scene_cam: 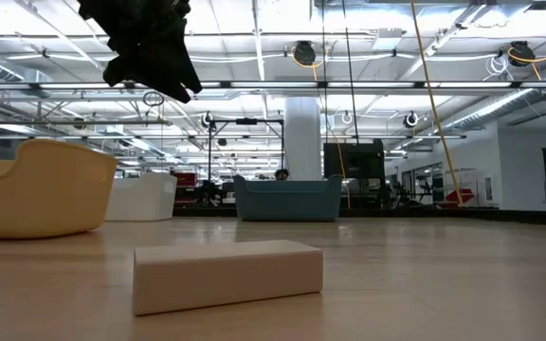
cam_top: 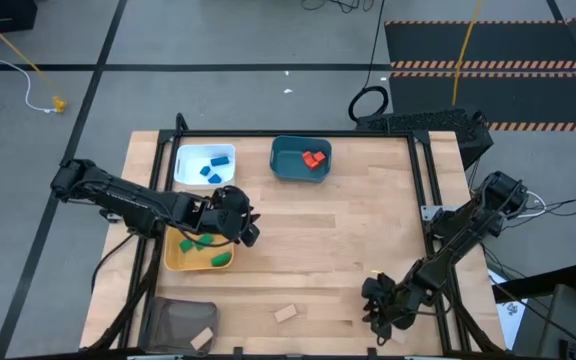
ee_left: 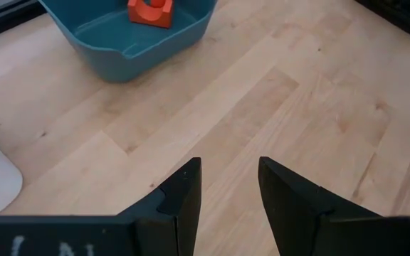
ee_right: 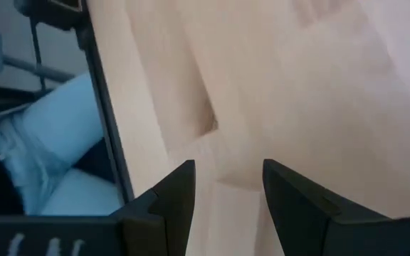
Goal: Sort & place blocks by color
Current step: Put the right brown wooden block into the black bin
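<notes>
1. One plain tan block [cam_top: 285,313] lies loose on the surface [cam_top: 348,250] at the near edge, between the dark mesh bin [cam_top: 178,322] and the right end effector [cam_top: 380,308]. In the low view it sits alone in the foreground, touching no container. It looks like one of two pieces left unsorted.
2. Dark mesh bin, near-left corner: one tan piece [cam_top: 204,338] shows at its edge. Judged as the home for the plain wood.
3. Right end effector low over the near-right part of the surface, beside the loose tan block but apart from it. Fingers [ee_right: 173,192] part open on another plain tan block, which shows between them in the right wrist view.
4. Yellow tray [cam_top: 173,258], mid-left: green blocks [cam_top: 218,259] inside. Left end effector [cam_top: 245,226] hangs at its far-right corner, fingers [ee_left: 184,192] spread and holding nothing, bare surface below.
5. White tray [cam_top: 183,163], far left: blue blocks [cam_top: 215,165] inside.
6. Teal tray [cam_top: 286,165], far centre: red/orange blocks [cam_top: 314,159] inside.
7. Judgement: all three colours appear sorted, none stray on the surface. Remaining work is the two tan blocks into the mesh bin; task close to finished.
</notes>
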Controlling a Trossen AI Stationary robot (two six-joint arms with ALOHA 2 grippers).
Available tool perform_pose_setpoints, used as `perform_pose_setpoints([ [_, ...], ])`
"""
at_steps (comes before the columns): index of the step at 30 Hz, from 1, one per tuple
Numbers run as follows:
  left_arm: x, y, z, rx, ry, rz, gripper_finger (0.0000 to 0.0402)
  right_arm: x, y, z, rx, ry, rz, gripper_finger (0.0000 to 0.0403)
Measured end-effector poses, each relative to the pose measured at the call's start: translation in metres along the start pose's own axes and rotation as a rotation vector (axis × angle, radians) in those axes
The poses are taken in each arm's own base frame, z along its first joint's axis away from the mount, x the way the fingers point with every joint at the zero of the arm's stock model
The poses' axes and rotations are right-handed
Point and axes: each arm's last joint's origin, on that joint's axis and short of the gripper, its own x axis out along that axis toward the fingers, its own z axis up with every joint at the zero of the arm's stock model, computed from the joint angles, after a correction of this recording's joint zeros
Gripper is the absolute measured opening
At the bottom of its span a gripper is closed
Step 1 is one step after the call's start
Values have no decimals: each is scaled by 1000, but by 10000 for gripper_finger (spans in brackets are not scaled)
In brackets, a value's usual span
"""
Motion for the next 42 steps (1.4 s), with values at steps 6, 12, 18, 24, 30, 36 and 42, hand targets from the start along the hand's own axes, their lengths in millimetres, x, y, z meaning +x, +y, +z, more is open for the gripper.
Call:
perform_pose_setpoints([
  [6,0,0,0,-2,0,0,143,0,4,0,61,111,66,169],
  [12,0,0,0,-11,0,0,143,0,8,1,68,105,118,201],
  [18,0,0,0,-3,1,0,143,0,-1,-2,168,133,10,213],
  [24,0,0,0,3,0,0,143,-3,3,-2,206,140,-14,194],
  [30,0,0,0,3,1,0,143,-16,14,3,161,159,-167,178],
  [36,0,0,0,9,2,1,143,-10,13,1,156,145,-207,176],
  [42,0,0,0,18,3,2,143,21,18,-10,166,205,-145,176],
])
